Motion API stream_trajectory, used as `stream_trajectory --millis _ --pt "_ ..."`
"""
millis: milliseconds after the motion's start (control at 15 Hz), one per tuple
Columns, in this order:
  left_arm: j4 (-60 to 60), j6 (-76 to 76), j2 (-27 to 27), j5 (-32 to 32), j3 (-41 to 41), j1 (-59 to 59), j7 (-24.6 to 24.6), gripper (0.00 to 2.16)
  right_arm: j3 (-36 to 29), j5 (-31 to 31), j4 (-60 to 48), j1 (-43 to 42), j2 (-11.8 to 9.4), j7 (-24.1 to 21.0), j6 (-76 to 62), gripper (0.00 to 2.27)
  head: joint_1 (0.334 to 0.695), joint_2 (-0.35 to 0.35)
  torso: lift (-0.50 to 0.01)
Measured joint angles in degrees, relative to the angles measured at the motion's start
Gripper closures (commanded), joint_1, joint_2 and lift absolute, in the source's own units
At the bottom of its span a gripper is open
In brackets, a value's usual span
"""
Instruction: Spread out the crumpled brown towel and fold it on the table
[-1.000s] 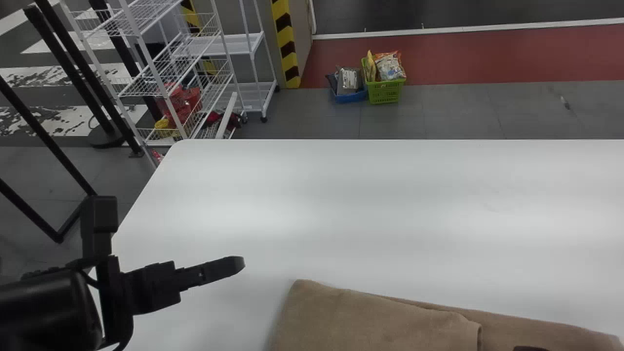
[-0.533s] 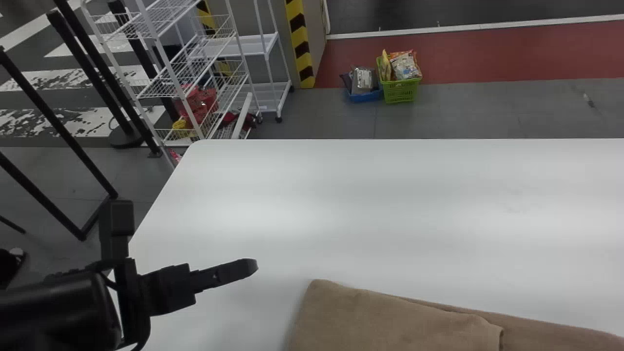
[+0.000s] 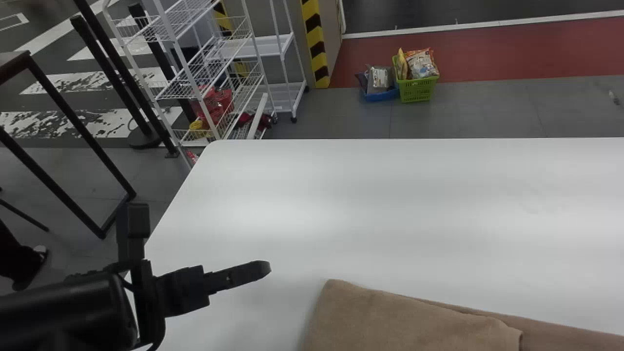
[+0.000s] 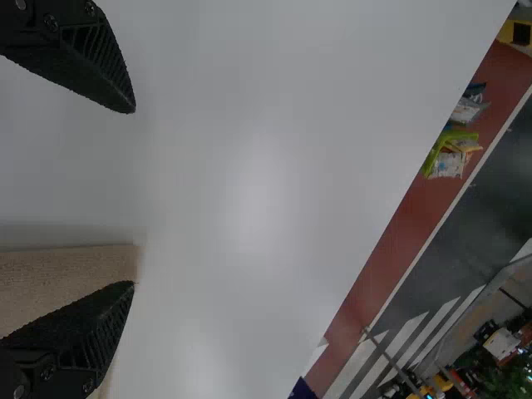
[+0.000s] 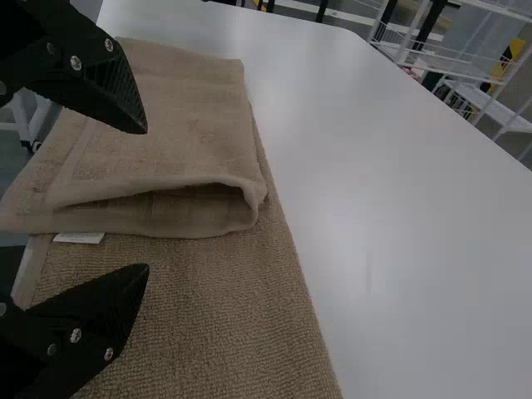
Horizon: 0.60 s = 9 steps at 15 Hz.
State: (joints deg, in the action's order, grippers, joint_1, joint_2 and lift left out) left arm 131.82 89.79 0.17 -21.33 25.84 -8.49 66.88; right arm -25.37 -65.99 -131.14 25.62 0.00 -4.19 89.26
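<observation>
Jaws spread wide on both sides, nothing pinched. I have the left gripper [image 3: 264, 268] above the table [image 3: 414, 204], inward of its left edge, by the left end of the brown towel [image 3: 414, 319]. Towel lies flat by the near edge, left part folded over onto the rest; white label [image 5: 79, 238] beside the flap's border. My right gripper [image 5: 147, 199] hangs over the towel.

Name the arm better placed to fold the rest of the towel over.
Right, I'd judge. The right gripper is open over the brown towel, near the flap and the unfolded stretch; the left gripper is out by the already folded left end.
</observation>
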Motion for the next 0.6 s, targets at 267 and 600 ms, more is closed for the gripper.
stream_trajectory --millis 267,600 --pt "0.0 0.0 0.0 0.6 0.6 -0.8 0.0 0.07 0.8 0.0 0.9 0.1 0.0 -1.3 0.0 0.3 0.695 0.305 -0.127" --pt "0.0 0.0 0.0 1.0 0.9 -1.2 0.1 0.07 1.8 -0.5 2.5 -0.3 0.0 -2.7 0.0 0.38 0.695 0.317 -0.127"
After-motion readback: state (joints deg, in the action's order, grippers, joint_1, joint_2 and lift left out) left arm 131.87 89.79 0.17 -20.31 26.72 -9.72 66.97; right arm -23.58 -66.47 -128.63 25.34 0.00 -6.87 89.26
